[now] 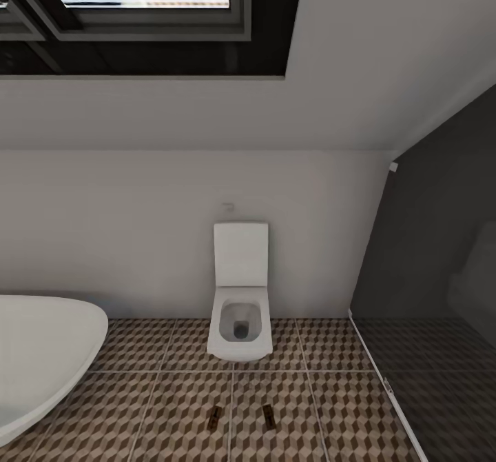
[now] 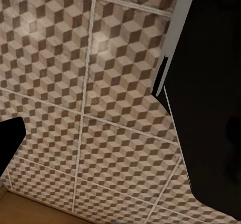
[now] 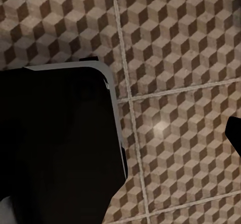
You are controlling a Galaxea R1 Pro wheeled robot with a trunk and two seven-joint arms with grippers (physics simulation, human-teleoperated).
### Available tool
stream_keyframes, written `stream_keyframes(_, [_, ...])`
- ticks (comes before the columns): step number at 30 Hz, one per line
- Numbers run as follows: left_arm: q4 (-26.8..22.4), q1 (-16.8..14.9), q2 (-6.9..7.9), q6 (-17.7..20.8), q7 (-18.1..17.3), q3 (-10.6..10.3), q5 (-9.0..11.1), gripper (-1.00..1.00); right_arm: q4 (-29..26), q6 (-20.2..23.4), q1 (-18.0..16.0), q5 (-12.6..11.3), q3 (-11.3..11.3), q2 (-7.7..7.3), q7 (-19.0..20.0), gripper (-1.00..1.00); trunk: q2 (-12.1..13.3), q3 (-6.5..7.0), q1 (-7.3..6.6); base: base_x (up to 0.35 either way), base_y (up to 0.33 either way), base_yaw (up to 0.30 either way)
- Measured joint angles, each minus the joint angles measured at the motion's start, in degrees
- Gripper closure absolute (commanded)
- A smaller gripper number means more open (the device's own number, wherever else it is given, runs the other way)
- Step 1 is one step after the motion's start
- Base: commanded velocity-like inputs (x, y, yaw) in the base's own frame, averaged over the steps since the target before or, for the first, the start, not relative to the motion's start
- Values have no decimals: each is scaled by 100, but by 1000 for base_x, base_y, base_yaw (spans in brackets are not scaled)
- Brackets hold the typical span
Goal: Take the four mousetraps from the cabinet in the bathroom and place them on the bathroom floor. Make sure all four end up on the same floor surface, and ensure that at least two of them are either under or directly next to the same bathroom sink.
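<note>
Two mousetraps (image 1: 214,418) (image 1: 268,416) lie on the bathroom floor (image 1: 344,414) before a toilet (image 1: 240,310).
Wrist cameras show floor tiles and dark robot bodywork; how the grippers stand cannot be told.

Two mousetraps lie flat on the bathroom floor (image 1: 172,407), near the view's lower edge in front of the toilet: one (image 1: 215,418) to the left, the other (image 1: 268,416) to the right, apart, each a small brown board, long axis running near-to-far.
</note>
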Motion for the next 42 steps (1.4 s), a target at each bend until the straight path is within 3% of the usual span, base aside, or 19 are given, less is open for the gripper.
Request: stream_keyframes(42, [0,0,0,0,0,2,0,-100,0,-1,0,0,0,0,0,-100,0,0,0,0,0,0])
